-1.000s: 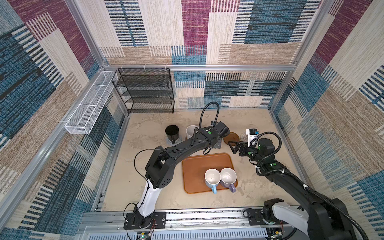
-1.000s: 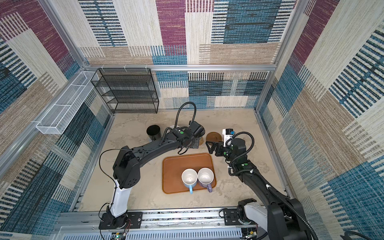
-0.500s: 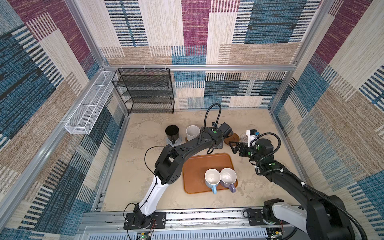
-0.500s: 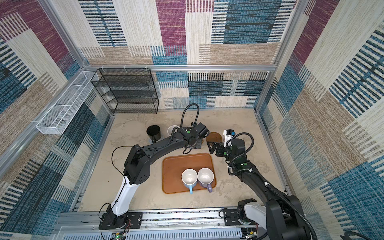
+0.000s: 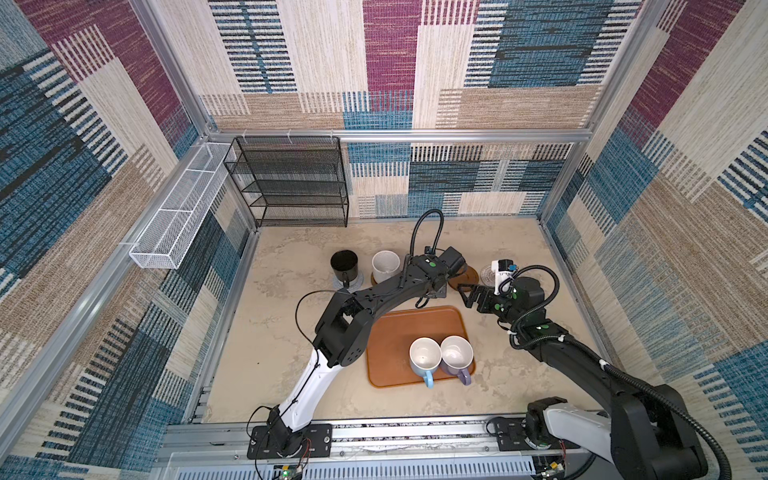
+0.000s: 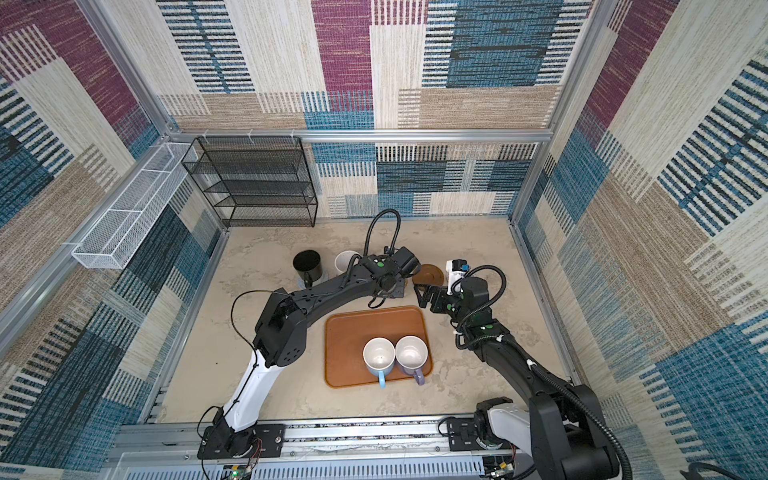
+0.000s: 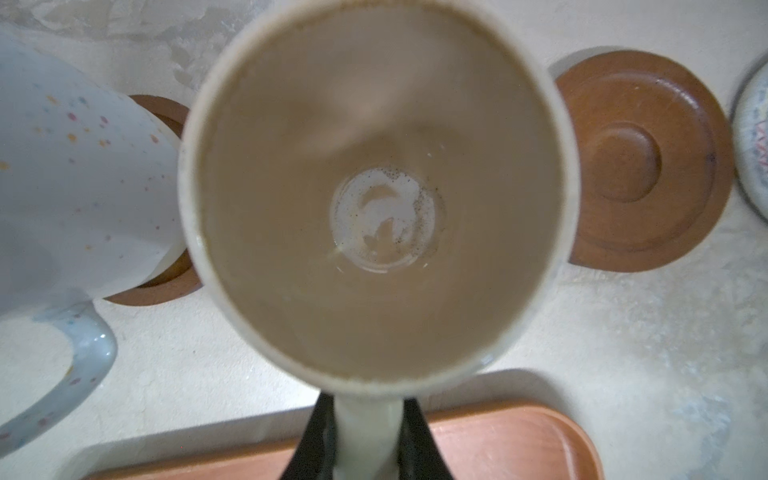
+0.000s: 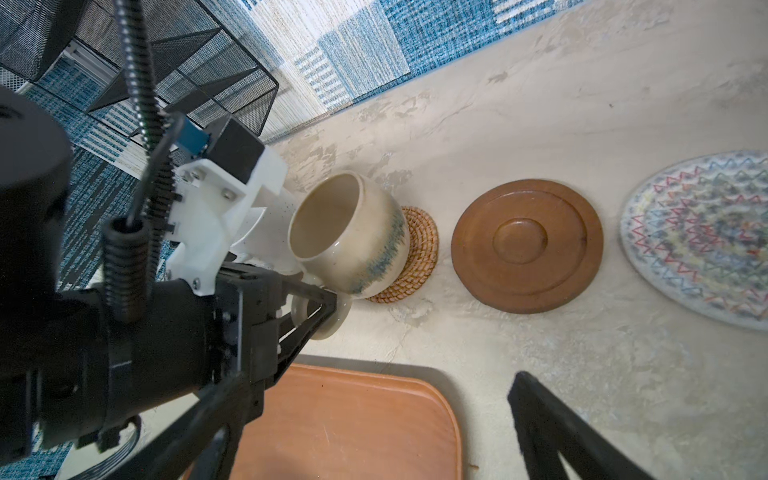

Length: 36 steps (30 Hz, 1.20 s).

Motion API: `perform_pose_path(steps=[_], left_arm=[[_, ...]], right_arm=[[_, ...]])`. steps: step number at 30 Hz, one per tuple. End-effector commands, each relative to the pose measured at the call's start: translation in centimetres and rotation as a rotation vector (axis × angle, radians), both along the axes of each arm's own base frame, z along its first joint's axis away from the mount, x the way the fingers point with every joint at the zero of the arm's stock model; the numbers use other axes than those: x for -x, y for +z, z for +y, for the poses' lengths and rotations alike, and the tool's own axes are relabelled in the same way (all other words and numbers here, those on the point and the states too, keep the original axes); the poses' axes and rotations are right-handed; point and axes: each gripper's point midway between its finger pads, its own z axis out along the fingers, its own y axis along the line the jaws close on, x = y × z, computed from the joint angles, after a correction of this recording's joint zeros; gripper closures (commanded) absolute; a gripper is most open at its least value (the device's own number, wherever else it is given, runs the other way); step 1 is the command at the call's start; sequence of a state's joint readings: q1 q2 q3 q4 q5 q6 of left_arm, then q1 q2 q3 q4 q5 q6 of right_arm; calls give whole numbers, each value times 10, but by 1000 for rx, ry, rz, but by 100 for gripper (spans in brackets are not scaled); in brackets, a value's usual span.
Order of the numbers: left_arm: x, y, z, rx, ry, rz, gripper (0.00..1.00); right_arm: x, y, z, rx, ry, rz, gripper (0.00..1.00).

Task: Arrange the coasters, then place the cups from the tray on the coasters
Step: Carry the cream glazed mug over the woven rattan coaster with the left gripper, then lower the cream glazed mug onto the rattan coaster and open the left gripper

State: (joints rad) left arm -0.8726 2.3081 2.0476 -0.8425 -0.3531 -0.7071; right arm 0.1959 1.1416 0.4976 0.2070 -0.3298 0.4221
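Note:
My left gripper (image 7: 368, 440) is shut on the handle of the squat beige cup (image 7: 374, 187). That cup (image 8: 349, 237) is slightly tilted over the tan rattan coaster (image 8: 417, 257); whether it rests there I cannot tell. Next to it lie a bare brown wooden coaster (image 8: 528, 245) and the pale patterned coaster (image 8: 698, 237). The black cup (image 5: 344, 264) stands on the blue-grey coaster (image 5: 349, 286). The white cup (image 5: 385, 266) stands on a brown coaster (image 7: 166, 282). On the tray (image 5: 395, 332) stand the light blue cup (image 5: 424, 356) and the lavender cup (image 5: 456, 354). My right gripper (image 5: 467, 295) is open and holds nothing.
A black wire shelf rack (image 5: 291, 183) stands at the back left against the wall. A white mesh basket (image 5: 178, 216) hangs on the left wall. My left arm (image 5: 374, 299) stretches across the table behind the tray.
My left arm has stretched a little to the right and back with the beige cup, uncovering more of the white cup. The right arm has hardly moved.

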Motion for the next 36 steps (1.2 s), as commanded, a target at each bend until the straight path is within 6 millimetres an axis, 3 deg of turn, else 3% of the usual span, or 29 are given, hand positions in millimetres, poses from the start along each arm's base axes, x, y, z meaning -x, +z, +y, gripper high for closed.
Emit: perform_pose_path(steps=[1,5,8,26,32,36], left_arm=[[-5,4,-3,23,26,-27,86],[-3,2,-3,27,24,-15,72],[-1,3,-4,37,19,-7,67],[19,17,-20,166,-33,43,66],[19,27,-12,157,-23,11,66],[23,44,-9,181,-45,-5,50]], right_arm=[[-5,12,1,-17,-7,-39,0],[-4,11,1,-18,-6,-37,0],[-5,11,1,-18,-5,-36,0],[-4,6,0,-15,-10,-25,0],[-1,7,2,-21,3,-29,0],[2,14,8,-30,49,-52,0]])
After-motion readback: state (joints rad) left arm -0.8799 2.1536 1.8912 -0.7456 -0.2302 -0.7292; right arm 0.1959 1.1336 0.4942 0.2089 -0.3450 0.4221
